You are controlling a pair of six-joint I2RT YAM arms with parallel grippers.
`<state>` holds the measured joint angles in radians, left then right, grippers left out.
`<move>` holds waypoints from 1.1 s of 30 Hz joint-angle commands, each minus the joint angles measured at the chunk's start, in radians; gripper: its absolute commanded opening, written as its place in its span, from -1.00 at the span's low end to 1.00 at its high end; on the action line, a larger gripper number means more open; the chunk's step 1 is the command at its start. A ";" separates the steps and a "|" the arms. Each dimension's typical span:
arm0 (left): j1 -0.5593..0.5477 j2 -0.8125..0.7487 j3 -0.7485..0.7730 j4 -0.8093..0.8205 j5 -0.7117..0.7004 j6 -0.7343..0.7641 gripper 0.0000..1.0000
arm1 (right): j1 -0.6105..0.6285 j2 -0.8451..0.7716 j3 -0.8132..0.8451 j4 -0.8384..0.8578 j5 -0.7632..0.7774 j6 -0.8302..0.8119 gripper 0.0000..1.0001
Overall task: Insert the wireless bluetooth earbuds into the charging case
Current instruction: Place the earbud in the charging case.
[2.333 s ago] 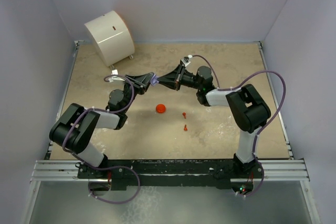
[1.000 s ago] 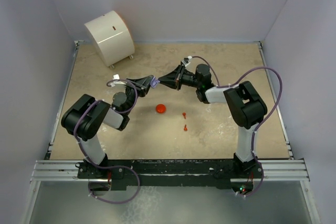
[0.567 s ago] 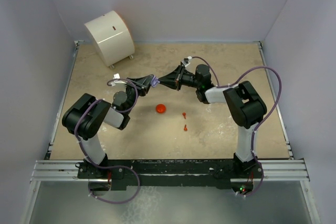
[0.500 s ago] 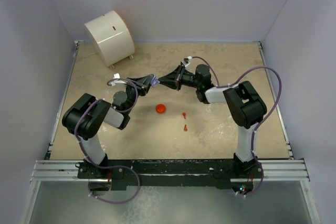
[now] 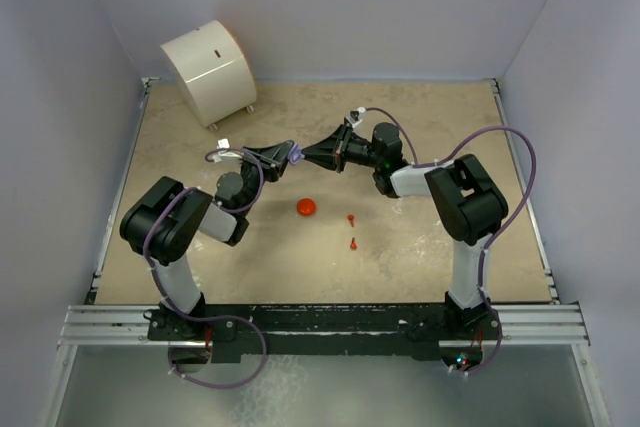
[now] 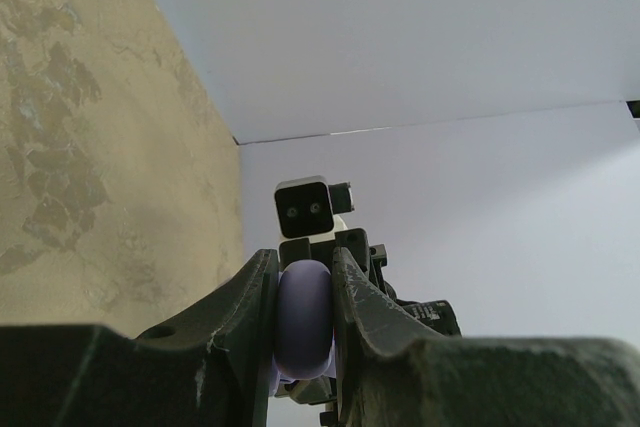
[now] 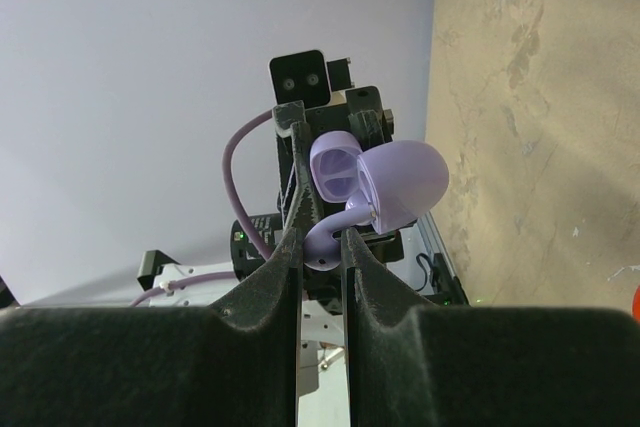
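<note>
**Q:** Quick, near to far. What's at risk?

**A:** Nearest my bases, two red buds (image 5: 351, 218) (image 5: 354, 242) lie loose on the table (image 5: 430, 247). The red case (image 5: 306, 207) sits near them, a bit further in. None of these are held. If an arm comes down low, it could flick the buds away.

**Q:** And the arms?

**A:** They meet in the air above mid-table. My right gripper (image 7: 320, 237) is pinched on a lilac bud (image 7: 332, 228). Just past it, my left gripper (image 6: 305, 287) is clenched on the lilac case (image 6: 304, 322), with the lid (image 7: 405, 179) swung open.

**Q:** Main worry?

**A:** Misalignment. The bud is tiny and sits tilted in my fingers. If it meets the rim instead of the socket, it could twist out and drop. Pushing too hard could also slide the smooth, rounded case in my left grip, or knock the lid.

**Q:** Second lilac bud?

**A:** Can't see it, and can't tell if it's in the case.

**Q:** Far end?

**A:** A white drum (image 5: 208, 69), well apart. No threat.
</note>
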<state>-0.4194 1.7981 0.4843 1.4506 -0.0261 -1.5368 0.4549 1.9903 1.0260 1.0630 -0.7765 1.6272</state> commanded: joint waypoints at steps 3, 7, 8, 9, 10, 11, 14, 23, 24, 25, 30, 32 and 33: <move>-0.005 0.009 0.036 0.106 0.020 -0.009 -1.00 | -0.004 0.001 0.009 0.039 0.003 -0.020 -1.00; -0.005 0.012 0.037 0.114 0.018 -0.012 -1.00 | -0.004 0.006 0.012 0.038 0.003 -0.022 -1.00; -0.004 0.009 0.038 0.114 0.018 -0.012 -1.00 | -0.004 0.007 0.010 0.038 0.003 -0.021 -1.00; -0.005 0.008 0.038 0.113 0.018 -0.011 -1.00 | -0.004 0.007 0.009 0.040 0.003 -0.021 -1.00; -0.004 0.006 0.039 0.112 0.018 -0.009 -1.00 | -0.004 0.009 0.007 0.042 0.002 -0.021 -1.00; -0.004 0.004 0.041 0.109 0.018 -0.007 -1.00 | -0.004 0.009 0.006 0.044 0.002 -0.019 -1.00; -0.004 0.000 0.044 0.106 0.018 -0.006 -1.00 | -0.004 0.010 0.002 0.047 0.001 -0.019 -1.00; -0.004 -0.012 0.042 0.109 0.021 0.002 -1.00 | -0.004 0.017 -0.003 0.064 -0.003 -0.010 -1.00; -0.004 -0.013 0.042 0.110 0.023 0.003 -1.00 | -0.004 0.017 -0.005 0.067 -0.005 -0.008 -1.00; -0.004 -0.016 0.042 0.111 0.024 0.003 -1.00 | -0.004 0.020 -0.006 0.072 -0.007 -0.006 -1.00; -0.006 -0.030 0.040 0.111 0.026 0.008 -1.00 | -0.004 0.026 -0.007 0.096 -0.021 0.008 -1.00; -0.005 -0.036 0.038 0.108 0.026 0.013 -1.00 | -0.004 0.029 -0.009 0.102 -0.021 0.010 -1.00; -0.004 -0.041 0.036 0.107 0.026 0.016 -1.00 | -0.004 0.032 -0.010 0.107 -0.022 0.014 -1.00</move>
<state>-0.4206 1.8057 0.4938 1.4517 -0.0078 -1.5337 0.4549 2.0102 1.0218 1.1027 -0.7780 1.6318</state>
